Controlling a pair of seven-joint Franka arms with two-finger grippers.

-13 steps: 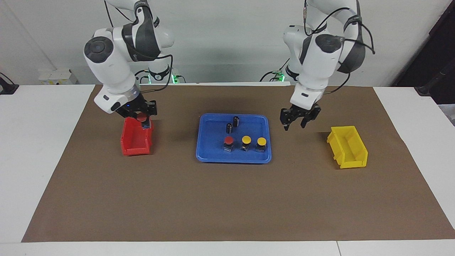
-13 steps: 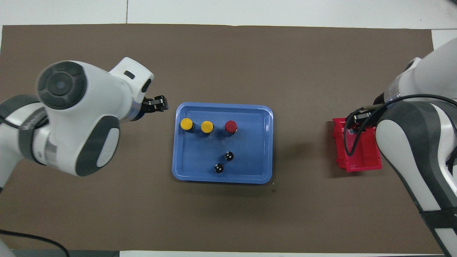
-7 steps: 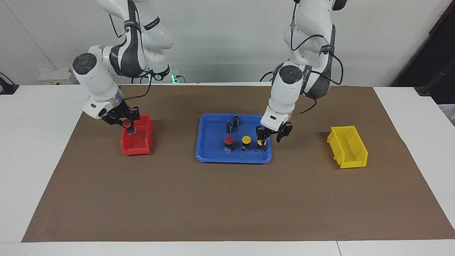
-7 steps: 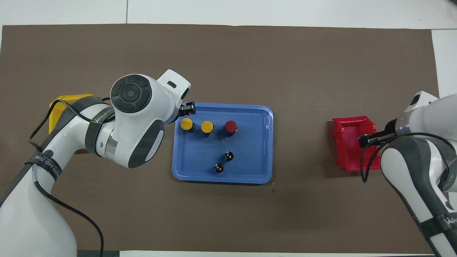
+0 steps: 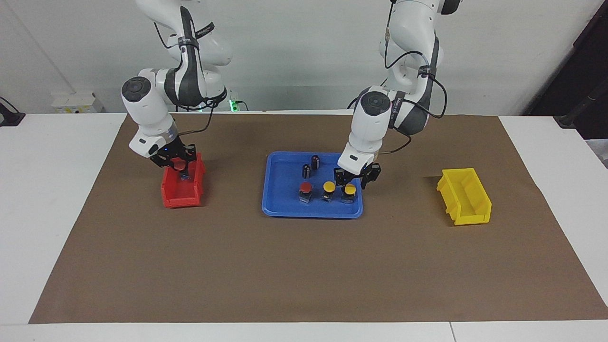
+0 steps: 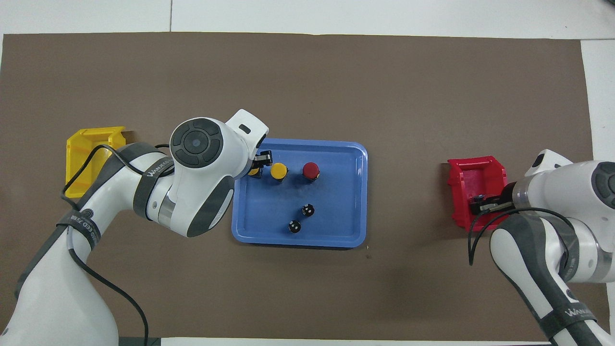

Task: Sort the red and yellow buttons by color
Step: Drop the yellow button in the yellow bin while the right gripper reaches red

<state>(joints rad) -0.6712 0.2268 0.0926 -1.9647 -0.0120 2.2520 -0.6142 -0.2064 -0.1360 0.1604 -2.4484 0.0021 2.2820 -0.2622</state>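
Three buttons stand upright in a row in the tray: one red (image 5: 305, 187), two yellow (image 5: 328, 186). Another red button (image 5: 179, 164) seems held over the red bin.

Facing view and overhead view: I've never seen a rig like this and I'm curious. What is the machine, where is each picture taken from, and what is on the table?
These are two white robot arms, each ending in a two-finger pincer. One camera faces them across the table; the other looks down from above their own end.

On the brown mat a blue tray holds one red button, two yellow buttons, and two dark cylinders. A red bin and a yellow bin stand at the table's two ends.

The right pincer holds a second red button over the red bin. The left pincer is open, just above the end yellow button.
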